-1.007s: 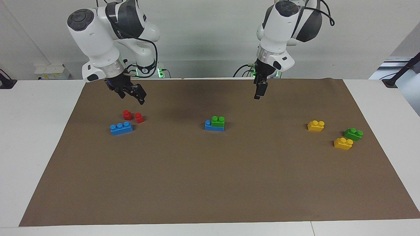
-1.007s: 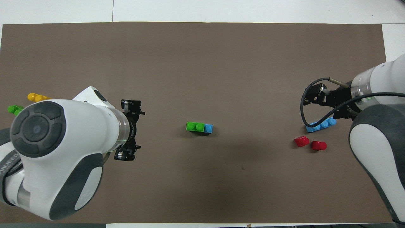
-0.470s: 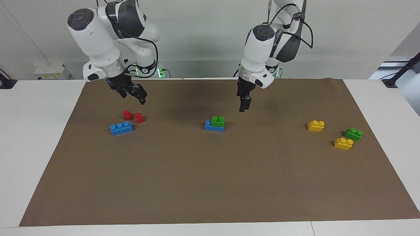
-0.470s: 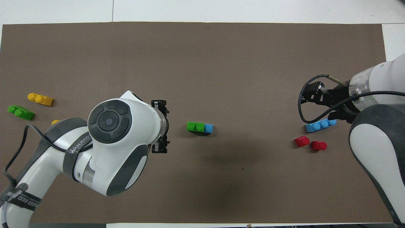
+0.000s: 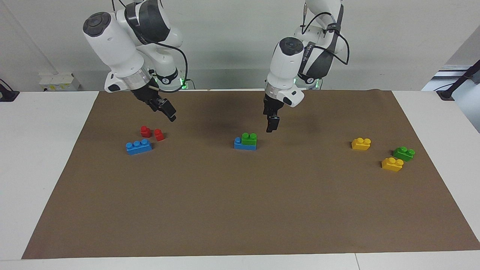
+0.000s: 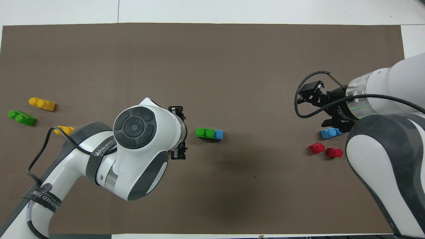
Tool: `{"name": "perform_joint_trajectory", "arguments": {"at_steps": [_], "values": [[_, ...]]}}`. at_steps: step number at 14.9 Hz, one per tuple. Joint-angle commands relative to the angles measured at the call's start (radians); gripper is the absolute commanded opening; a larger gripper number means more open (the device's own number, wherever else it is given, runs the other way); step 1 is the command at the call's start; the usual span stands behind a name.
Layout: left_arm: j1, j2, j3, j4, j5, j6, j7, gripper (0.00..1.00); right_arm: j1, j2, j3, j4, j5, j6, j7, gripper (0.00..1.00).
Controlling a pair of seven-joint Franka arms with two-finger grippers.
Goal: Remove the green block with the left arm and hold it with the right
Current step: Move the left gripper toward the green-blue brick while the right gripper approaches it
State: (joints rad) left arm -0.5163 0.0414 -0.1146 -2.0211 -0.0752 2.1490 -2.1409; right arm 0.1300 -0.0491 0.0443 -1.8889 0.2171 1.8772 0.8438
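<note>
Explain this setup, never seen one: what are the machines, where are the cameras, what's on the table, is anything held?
Two robot arms with two-finger grippers stand at a table with a brown mat. One camera faces them across the table; the other looks down from above their end.

The left gripper hangs open over the mat beside the green block, not touching it. That block is stuck on a blue brick mid-table. The right gripper is open over the mat near two red pieces and a second blue brick.

Toward the left arm's end lie two yellow bricks and a spare green brick. Nothing is held.
</note>
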Motion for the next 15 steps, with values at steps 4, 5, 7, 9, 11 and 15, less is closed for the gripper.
{"name": "perform_joint_trajectory", "arguments": {"at_steps": [4, 5, 7, 9, 11, 15], "values": [[-0.033, 0.051, 0.016, 0.01, -0.011, 0.054, -0.069, 1.0, 0.083, 0.021, -0.001, -0.033, 0.038, 0.106, 0.171, 1.0], [-0.033, 0.052, 0.016, 0.012, -0.011, 0.06, -0.079, 1.0, 0.095, 0.021, 0.0, -0.045, 0.038, 0.126, 0.202, 1.0], [-0.033, 0.063, 0.016, 0.015, -0.009, 0.071, -0.085, 1.0, 0.111, 0.021, 0.0, -0.065, 0.07, 0.154, 0.26, 1.0], [-0.033, 0.068, 0.016, 0.015, -0.009, 0.084, -0.086, 1.0, 0.118, 0.021, 0.0, -0.087, 0.111, 0.184, 0.332, 1.0], [-0.033, 0.078, 0.016, 0.015, -0.009, 0.088, -0.089, 1.0, 0.132, 0.025, 0.0, -0.101, 0.131, 0.207, 0.398, 1.0], [-0.048, 0.097, 0.016, 0.016, -0.006, 0.107, -0.109, 1.0, 0.134, 0.049, 0.0, -0.119, 0.208, 0.241, 0.517, 1.0]]}}
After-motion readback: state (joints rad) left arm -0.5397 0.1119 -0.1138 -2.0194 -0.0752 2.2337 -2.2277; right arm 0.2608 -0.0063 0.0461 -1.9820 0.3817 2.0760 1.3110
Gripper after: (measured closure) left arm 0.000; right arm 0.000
